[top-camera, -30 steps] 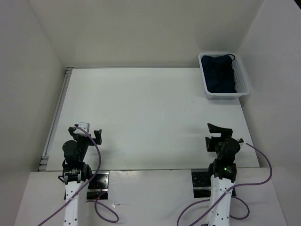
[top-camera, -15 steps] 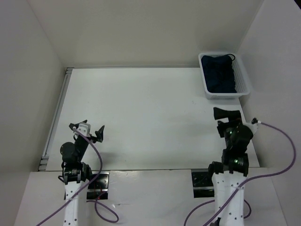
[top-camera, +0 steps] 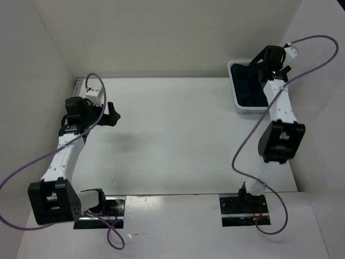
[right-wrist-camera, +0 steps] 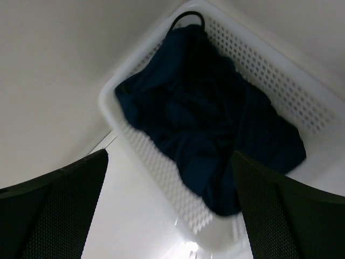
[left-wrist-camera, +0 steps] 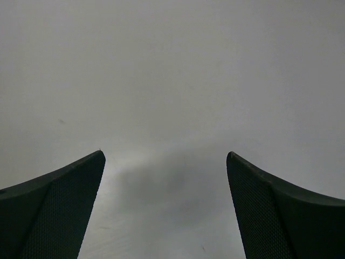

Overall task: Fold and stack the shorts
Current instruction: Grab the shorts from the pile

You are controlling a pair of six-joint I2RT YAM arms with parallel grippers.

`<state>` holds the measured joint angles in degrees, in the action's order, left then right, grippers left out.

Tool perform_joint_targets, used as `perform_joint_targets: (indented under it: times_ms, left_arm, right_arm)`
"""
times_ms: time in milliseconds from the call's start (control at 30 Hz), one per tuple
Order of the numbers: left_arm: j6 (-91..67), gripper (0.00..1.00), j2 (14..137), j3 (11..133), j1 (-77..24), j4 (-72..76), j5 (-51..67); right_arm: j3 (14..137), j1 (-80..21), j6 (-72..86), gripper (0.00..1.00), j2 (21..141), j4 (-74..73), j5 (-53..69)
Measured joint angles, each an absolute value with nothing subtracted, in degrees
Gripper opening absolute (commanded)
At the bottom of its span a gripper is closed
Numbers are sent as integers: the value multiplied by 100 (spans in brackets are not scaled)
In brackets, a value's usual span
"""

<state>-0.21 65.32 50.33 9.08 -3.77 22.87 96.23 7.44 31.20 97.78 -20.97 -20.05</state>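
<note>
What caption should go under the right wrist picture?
Open right gripper hovering above navy shorts bunched in a white mesh basket.

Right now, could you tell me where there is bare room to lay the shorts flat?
The whole middle of the table is bare, from the left gripper across to the basket. The far right corner is crowded: the shorts fill the basket, with the right gripper above it.

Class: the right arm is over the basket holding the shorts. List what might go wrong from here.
1. The open right claw hangs above a wall of the basket; a finger may strike it.
2. The shorts lie crumpled, so a pinch may drag the basket up too.
3. The drawstring loops at the far rim and may snag.
</note>
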Motion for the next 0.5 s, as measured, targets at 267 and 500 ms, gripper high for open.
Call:
perform_joint_targets:
  times_ms: [267, 500]
  left_arm:
    - [-23, 100, 8364, 5671, 777, -2338, 2998]
    - [-23, 100, 8606, 5841, 694, -2829, 3028]
  right_arm:
    - [12215, 1247, 2644, 100, 13157, -3004, -1809]
    - [12228, 1144, 2403, 96, 13775, -3494, -1785]
